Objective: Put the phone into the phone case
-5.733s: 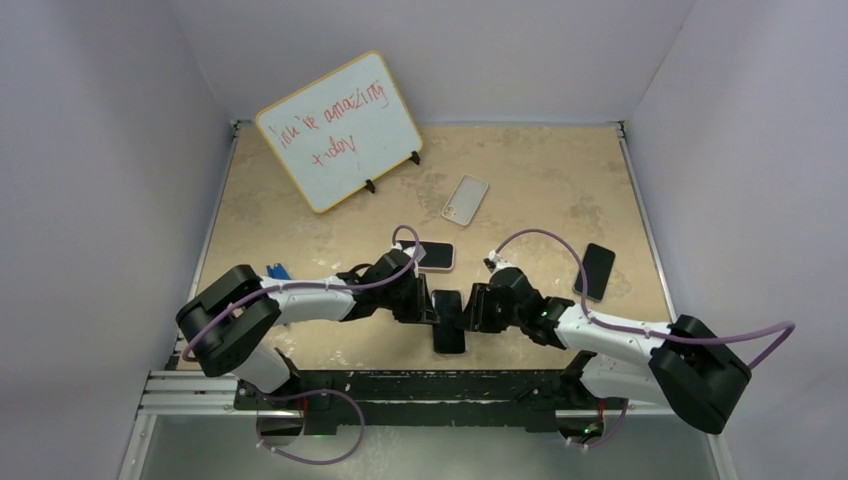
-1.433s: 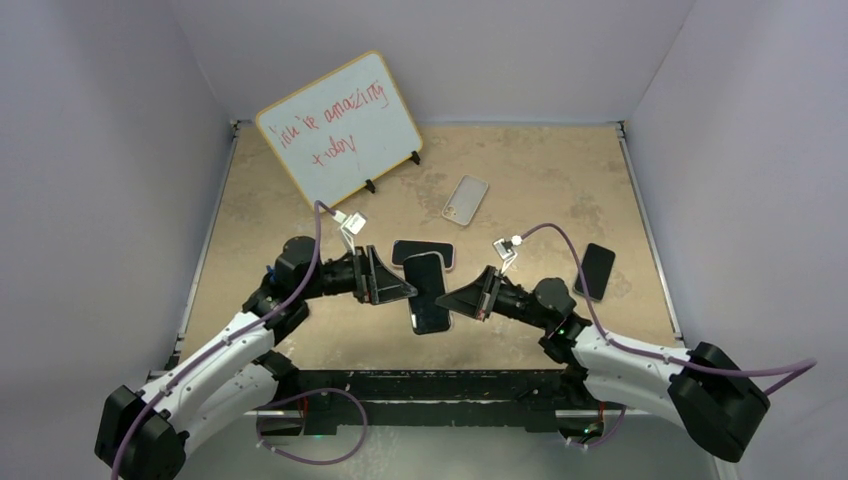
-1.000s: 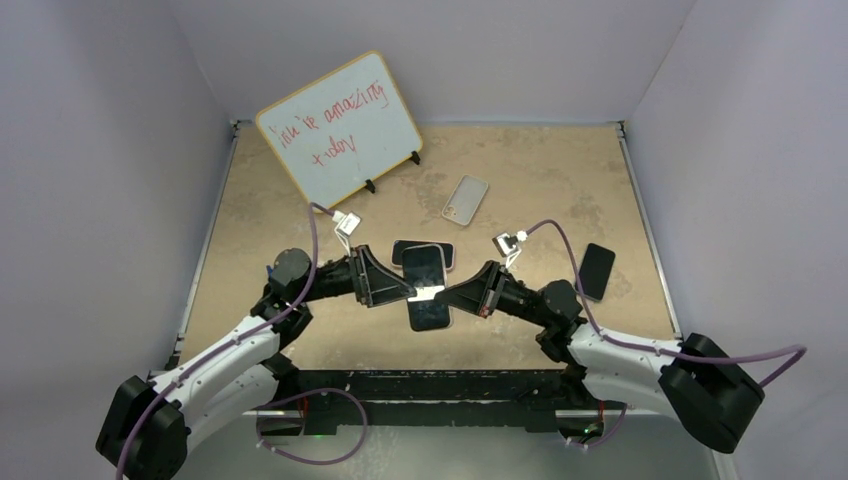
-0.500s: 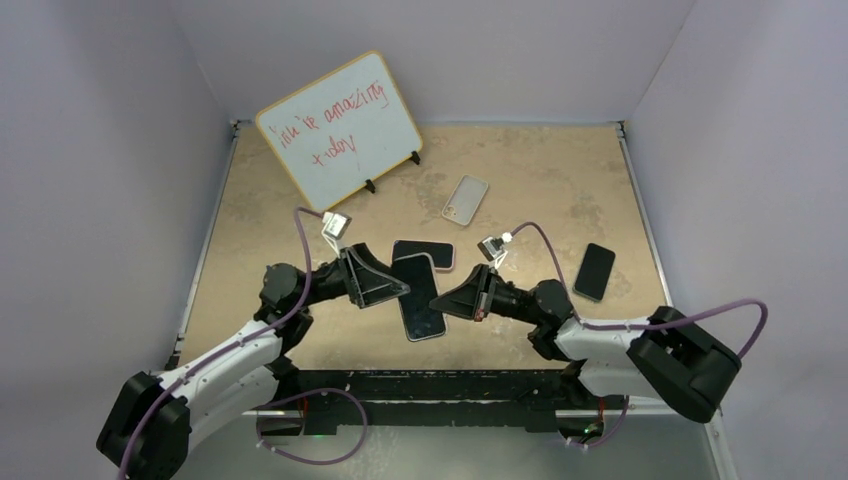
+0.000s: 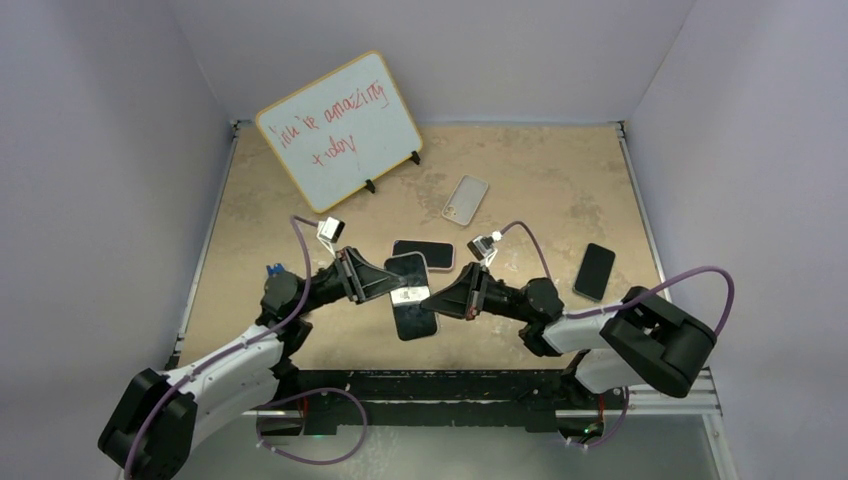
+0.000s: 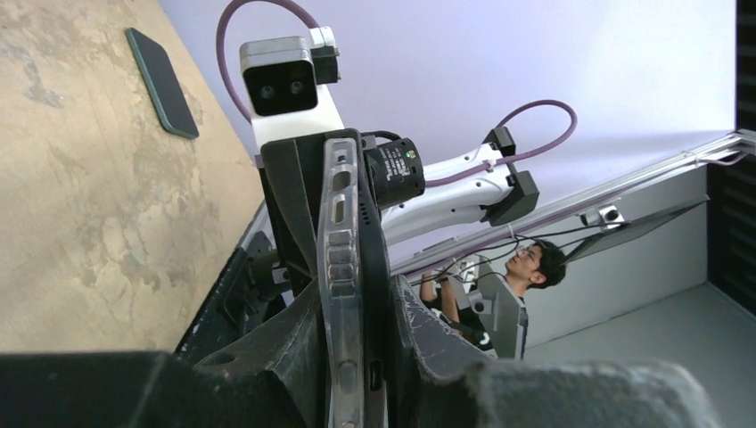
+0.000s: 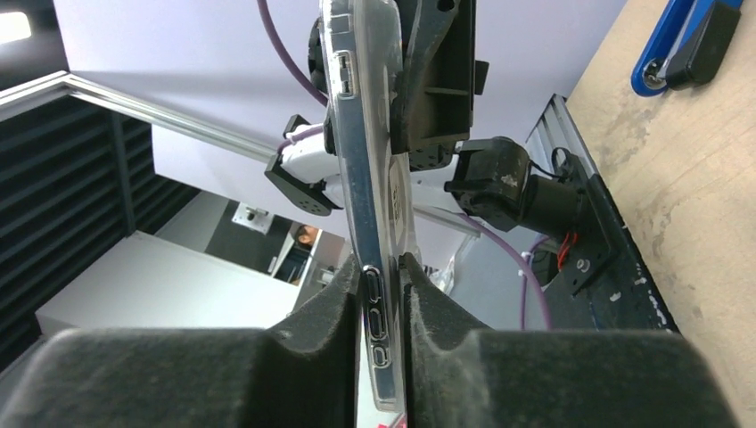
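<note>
At the near edge, the two arms rise from 7 and 5 o'clock and lean in toward each other until their tips meet over the near middle of the surface [image 5: 540, 170]. Between them, lifted clear of the surface, is the phone [image 5: 412, 308], dark screen up in the overhead view and tilted, with its long axis running roughly 6 to 12 o'clock.

The left claw [image 5: 398, 292] comes at it from 9 o'clock and is closed on it. In the left wrist view its fingers [image 6: 428, 343] press against both faces of the edge-on phone. The right claw [image 5: 432, 300] comes from 3 o'clock and is also clamped on it, its pads [image 7: 334, 312] tight on either side of the opposite edge.

Both wrist views show the clear phone case [image 6: 341, 259] lying flat along one face of the black phone, its button cut-outs in a row. Whether the phone is pressed fully home in it cannot be told.

Just past the held phone, at 12 o'clock from it, a second dark handset [image 5: 432, 254] lies flat on the surface. A small blue object [image 5: 276, 270] sits at 9 o'clock beside the left arm. Another dark handset [image 5: 595, 271] lies at 3 o'clock, well apart from the claws. Farther back, at 1 o'clock, rests a pale handset or case [image 5: 466, 199]. At 11 o'clock, by the far wall, a whiteboard [image 5: 338, 130] with red handwriting stands propped up at a slant.
</note>
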`<control>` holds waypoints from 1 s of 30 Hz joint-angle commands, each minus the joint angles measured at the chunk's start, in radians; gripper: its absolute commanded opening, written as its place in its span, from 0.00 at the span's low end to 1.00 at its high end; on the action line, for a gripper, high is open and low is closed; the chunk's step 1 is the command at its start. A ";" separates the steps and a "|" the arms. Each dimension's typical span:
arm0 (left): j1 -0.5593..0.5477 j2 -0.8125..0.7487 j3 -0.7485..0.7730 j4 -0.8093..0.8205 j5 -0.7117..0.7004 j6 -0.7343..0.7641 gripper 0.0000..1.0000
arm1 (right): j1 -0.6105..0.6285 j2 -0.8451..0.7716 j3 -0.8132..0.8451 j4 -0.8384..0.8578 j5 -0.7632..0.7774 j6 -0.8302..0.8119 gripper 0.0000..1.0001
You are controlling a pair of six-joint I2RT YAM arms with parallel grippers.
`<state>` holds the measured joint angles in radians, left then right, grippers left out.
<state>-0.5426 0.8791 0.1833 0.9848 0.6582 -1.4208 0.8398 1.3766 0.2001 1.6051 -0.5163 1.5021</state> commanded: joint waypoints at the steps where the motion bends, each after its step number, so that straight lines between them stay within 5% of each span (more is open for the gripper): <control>1: -0.009 -0.051 0.049 -0.006 -0.018 0.026 0.00 | 0.015 0.019 0.025 0.155 -0.001 0.017 0.29; 6: -0.011 -0.115 0.140 -0.383 -0.047 0.168 0.00 | 0.036 0.007 0.018 0.045 0.041 -0.036 0.47; 9: -0.011 -0.130 0.199 -0.561 -0.060 0.234 0.00 | 0.048 -0.006 0.025 -0.021 0.059 -0.065 0.31; 12: -0.011 -0.131 0.213 -0.583 -0.037 0.233 0.00 | 0.048 -0.019 0.032 -0.025 0.064 -0.073 0.11; 15: -0.011 -0.134 0.234 -0.583 0.000 0.232 0.20 | 0.048 -0.025 0.036 0.007 0.067 -0.061 0.00; 19: -0.011 -0.180 0.196 -0.406 0.021 0.154 0.46 | 0.048 -0.025 0.039 0.090 0.061 -0.028 0.00; 22: -0.011 -0.199 0.146 -0.249 0.009 0.091 0.52 | 0.048 -0.037 0.036 0.098 0.065 -0.028 0.00; 26: -0.011 -0.199 0.087 -0.114 -0.015 0.021 0.46 | 0.048 -0.034 0.037 0.122 0.058 -0.013 0.00; 30: -0.011 -0.195 0.073 -0.108 -0.031 -0.005 0.20 | 0.048 -0.018 0.019 0.152 0.061 -0.001 0.00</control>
<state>-0.5510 0.7025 0.2504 0.6819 0.6315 -1.3602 0.8978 1.3487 0.2207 1.5608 -0.4942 1.4796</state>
